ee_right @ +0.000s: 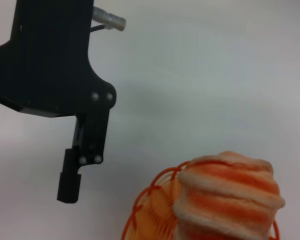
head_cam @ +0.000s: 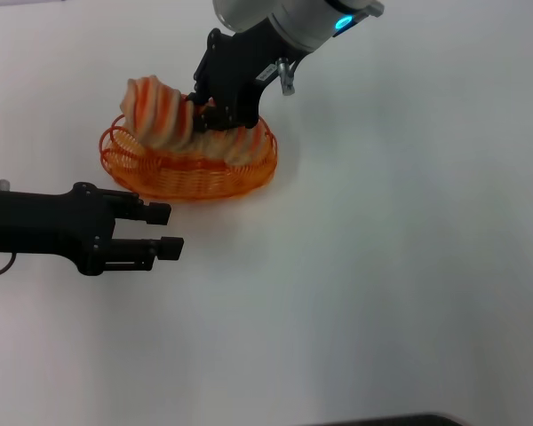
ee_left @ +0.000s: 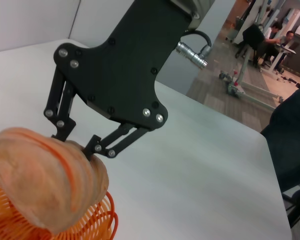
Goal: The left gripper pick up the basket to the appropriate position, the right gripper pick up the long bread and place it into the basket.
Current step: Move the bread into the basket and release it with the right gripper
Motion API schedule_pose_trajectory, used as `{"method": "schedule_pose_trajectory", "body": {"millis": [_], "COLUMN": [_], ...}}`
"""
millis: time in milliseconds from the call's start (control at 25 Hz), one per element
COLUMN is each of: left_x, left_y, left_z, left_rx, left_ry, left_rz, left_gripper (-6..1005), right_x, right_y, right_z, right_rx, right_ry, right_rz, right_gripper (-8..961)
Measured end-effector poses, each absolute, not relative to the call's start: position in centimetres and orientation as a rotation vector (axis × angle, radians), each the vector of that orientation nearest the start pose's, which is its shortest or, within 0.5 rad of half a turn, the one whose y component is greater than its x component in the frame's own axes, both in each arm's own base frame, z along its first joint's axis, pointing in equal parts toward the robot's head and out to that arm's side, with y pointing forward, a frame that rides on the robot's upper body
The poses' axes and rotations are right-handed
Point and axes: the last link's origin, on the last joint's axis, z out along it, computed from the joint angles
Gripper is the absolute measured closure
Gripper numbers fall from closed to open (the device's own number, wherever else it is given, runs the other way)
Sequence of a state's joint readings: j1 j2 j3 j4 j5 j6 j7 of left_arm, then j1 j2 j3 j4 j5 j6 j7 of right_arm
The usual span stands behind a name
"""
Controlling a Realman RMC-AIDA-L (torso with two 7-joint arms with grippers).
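While the long bread (head_cam: 173, 120) sits half in the basket (head_cam: 191, 169), the key relation is its tilt against the basket's long axis.

Bread position: one end down inside the basket, the other end raised above the rim on the robot's left side; not yet lying flat.
Bread axis: roughly along the basket's length, tilted up toward the left.
Right claw (head_cam: 211, 114): over the basket from the far side, closed on the bread near its middle.
Left claw (head_cam: 163, 231): on the near left, just short of the basket rim, not touching it; fingers partly open, holding nothing.
Nearer arm: right claw is on the bread; the left is apart from it.
Basket: resting on the white counter (head_cam: 382, 266).
Obstructions: none seen on the counter near the basket; the left claw's fingers lie close to the near rim.
Judgement: lowering the raised end, then releasing, would likely seat the loaf.
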State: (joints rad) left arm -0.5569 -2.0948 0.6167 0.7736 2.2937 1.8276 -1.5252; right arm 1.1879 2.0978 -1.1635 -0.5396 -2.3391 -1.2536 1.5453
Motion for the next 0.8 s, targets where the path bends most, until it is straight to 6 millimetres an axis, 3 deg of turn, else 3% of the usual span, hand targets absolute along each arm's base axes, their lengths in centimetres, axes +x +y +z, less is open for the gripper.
{"method": "schedule_pose_trajectory", "body": {"millis": [120, 360, 560, 800], "left_x": [-25.9, -26.0, -25.9, -25.9], "left_y": [29.9, 30.0, 30.3, 30.7], "left_z": [0.5, 0.8, 1.1, 1.5], "left_rx": [-3.019, -3.007, -3.000, -2.983], "left_ry": [-0.752, -0.764, -0.754, -0.758], "left_rz": [-0.527, -0.527, -0.526, -0.510], "left_gripper": [431, 431, 430, 430], "right_x": [7.9, 8.2, 8.4, 9.1], "right_y": [41.8, 41.7, 41.6, 41.5], "right_z": [-8.6, -8.6, -8.3, -7.3], "right_rx": [-3.046, -3.051, -3.052, -3.024], "right_ry": [-0.269, -0.220, -0.198, -0.150], "right_rz": [-0.244, -0.252, -0.221, -0.106], "right_gripper": [743, 634, 381, 214]}}
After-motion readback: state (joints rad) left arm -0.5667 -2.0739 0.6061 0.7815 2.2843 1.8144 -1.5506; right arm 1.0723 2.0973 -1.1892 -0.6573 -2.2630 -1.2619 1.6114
